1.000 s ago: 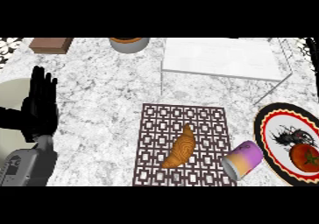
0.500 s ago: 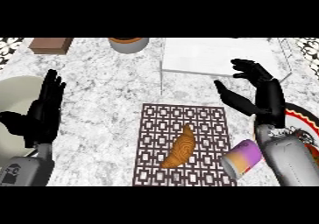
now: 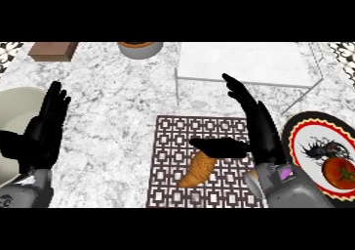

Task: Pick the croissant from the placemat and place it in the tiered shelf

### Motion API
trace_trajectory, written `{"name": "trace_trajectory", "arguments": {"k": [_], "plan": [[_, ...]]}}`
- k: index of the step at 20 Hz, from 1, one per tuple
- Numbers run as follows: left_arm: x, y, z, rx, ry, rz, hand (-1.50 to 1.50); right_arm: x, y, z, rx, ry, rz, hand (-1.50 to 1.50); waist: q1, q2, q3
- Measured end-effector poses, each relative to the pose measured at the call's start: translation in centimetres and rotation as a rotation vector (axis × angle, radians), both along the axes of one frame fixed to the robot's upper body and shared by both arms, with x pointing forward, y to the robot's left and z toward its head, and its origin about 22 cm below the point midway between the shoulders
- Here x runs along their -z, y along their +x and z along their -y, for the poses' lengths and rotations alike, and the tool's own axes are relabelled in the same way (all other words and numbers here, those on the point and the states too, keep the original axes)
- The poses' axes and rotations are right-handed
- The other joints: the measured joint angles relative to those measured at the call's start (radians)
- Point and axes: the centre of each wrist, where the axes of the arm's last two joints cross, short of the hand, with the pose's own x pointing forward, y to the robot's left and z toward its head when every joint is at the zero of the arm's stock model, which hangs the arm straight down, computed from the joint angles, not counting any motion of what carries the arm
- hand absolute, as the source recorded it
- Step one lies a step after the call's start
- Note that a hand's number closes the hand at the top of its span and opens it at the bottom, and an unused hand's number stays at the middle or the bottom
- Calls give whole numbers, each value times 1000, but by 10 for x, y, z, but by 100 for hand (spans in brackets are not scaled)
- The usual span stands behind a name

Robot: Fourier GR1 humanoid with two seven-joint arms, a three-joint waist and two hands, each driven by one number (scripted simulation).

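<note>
A golden-brown croissant (image 3: pixel 196 170) lies on the dark lattice placemat (image 3: pixel 173 161) in the lower middle of the head view. My right hand (image 3: pixel 258 131) hovers over the mat's right side, fingers straight and pointing away, its thumb stretched left just above the croissant's upper end. It holds nothing. The tiered shelf (image 3: pixel 245 63), white-topped with a thin metal frame, stands at the back right. My left hand (image 3: pixel 42 132) rests open at the left edge, fingers up.
A plate with a red and black rim (image 3: pixel 299 128) holds a tomato (image 3: pixel 342 173) at the right. A purple can (image 3: pixel 285 172) is mostly hidden behind my right wrist. A pale bowl (image 3: pixel 11 102) sits at the left; a grey pot (image 3: pixel 141 49) and a brown block (image 3: pixel 53 51) stand at the back.
My right hand came in from the right, then dropped and shifted left over the placemat, its thumb now above the croissant. The left hand has barely moved.
</note>
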Motion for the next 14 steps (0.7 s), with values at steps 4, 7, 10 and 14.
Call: {"name": "trace_trajectory", "arguments": {"k": [4,7,10,14], "plan": [[-2,-2,4,10,4,-4,0,-21,-5,-23,-112,-200,-135,-150,7,-1,-1],[-3,-2,2,16,11,-10,0,-33,-3,-39,-150,-401,-197,-150,14,-1,-3],[-4,-1,3,22,7,-12,0,-39,1,-54,-174,-585,-229,-150,18,1,-3],[-5,0,9,25,5,-9,0,-40,6,-80,-187,-738,-268,-150,21,3,-2]]}}
